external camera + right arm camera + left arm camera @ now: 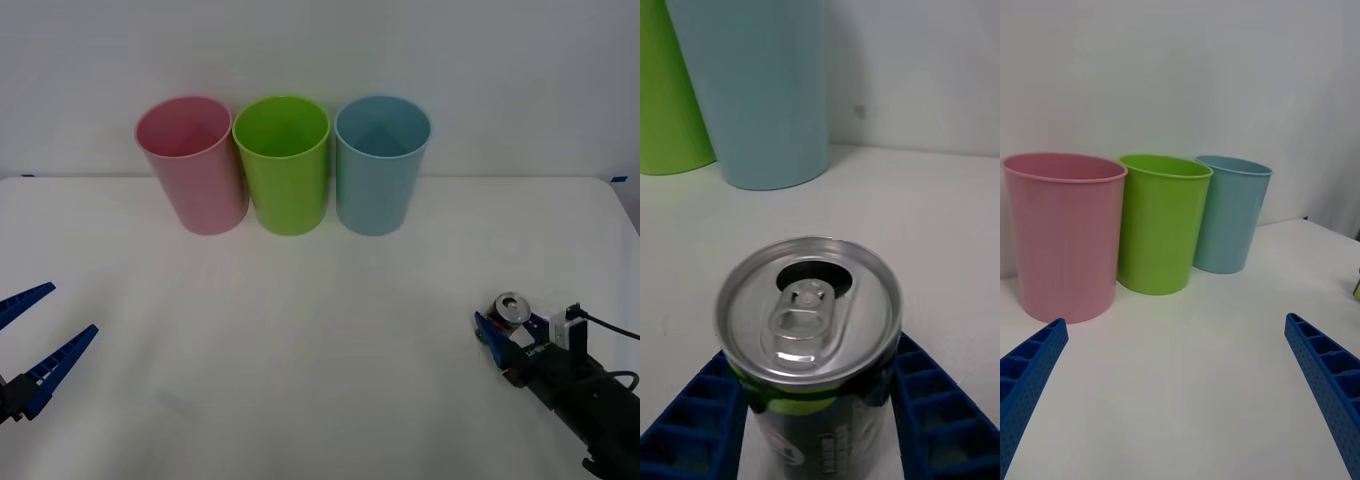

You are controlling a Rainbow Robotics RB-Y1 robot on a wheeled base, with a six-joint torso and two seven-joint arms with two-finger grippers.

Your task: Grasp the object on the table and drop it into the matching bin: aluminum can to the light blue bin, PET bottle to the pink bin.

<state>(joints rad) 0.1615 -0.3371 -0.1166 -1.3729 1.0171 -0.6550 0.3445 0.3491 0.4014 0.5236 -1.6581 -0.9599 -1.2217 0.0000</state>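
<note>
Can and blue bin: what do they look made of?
Can: metal, likely aluminum; its bright brushed silver lid with pull tab reflects light, and the body carries a printed label. Blue bin: looks like plastic, with a smooth, even, slightly glossy wall and a thin molded rim.

A small dark aluminum can [809,330] with an opened silver pull-tab top stands upright on the white table [320,330], right side, well apart from the light blue plastic bin [380,165] and pink plastic bin [192,165] at the back.

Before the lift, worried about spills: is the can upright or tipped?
Upright. The aluminum can stands on the table, silver top facing up with its mouth already open, between the right gripper's blue fingers. Contents: cannot tell.
</note>
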